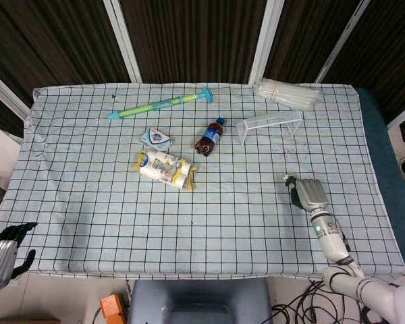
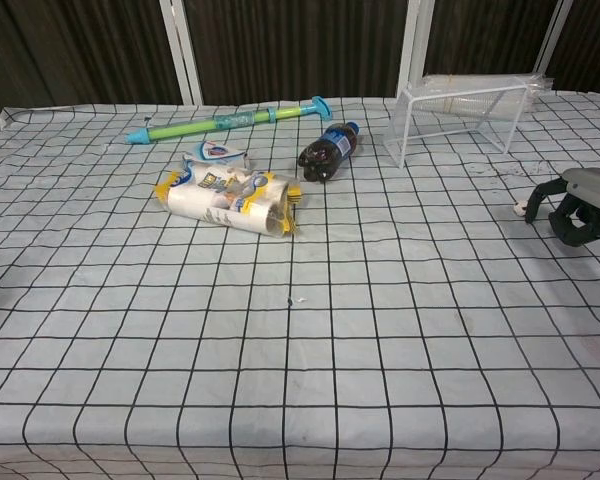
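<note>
Your right hand [image 1: 307,194] hovers low over the checked cloth at the frame's right, fingers curled down on nothing; the clear wire-frame rack [image 1: 270,125] lies nearest, up and left, long axis left-right. Your left hand [image 1: 5,251] hangs off the lower-left edge, empty, fingers apart, well apart from everything.

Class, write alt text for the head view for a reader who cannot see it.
The robot's right hand hovers, holding nothing, over a checked tablecloth, while its left hand hangs off the table's near corner. Farther back lie a wrapped paper roll, cola bottle, green water squirter and wire rack.
</note>
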Controlling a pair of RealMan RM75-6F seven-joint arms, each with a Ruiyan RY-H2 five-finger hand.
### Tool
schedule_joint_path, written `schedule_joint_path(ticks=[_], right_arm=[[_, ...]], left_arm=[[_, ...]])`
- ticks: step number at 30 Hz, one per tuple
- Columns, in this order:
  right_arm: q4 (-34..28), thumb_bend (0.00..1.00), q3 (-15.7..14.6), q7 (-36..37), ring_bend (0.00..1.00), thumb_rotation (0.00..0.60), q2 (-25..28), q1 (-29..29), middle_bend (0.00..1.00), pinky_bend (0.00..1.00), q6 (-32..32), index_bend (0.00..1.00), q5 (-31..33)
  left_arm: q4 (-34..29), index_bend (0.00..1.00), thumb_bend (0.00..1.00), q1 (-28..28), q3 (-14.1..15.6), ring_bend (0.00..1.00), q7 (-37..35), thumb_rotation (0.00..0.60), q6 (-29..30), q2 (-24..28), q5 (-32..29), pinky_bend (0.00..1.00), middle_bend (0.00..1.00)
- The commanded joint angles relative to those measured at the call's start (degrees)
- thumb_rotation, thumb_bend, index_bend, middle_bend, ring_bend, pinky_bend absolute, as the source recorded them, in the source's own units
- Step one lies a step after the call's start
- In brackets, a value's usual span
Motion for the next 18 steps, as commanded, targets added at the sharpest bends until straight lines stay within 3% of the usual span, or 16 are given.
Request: schedule_joint_path(ticks=[1,18], right_arm=[[0.0,0.78,0.0,-0.1,1.0,0.6,0.0,0.0,0.91,0.93,0.1,0.52,0.1],[0.0,0.78,0.1,-0.8,1.0,0.6,-0.1,0.3,0.91,0.93,-0.1,0.53,0.7]], left_arm=[[0.0,0.25,0.39,0.0,0.0,0.26,0.0,0.6,0.0,0.0,0.0,0.43,0.3],[0.0,0.25,0.39,0.1,-0.3,0.26,-0.4,0.6,0.1,0.2,-0.1,0.43,0.3]])
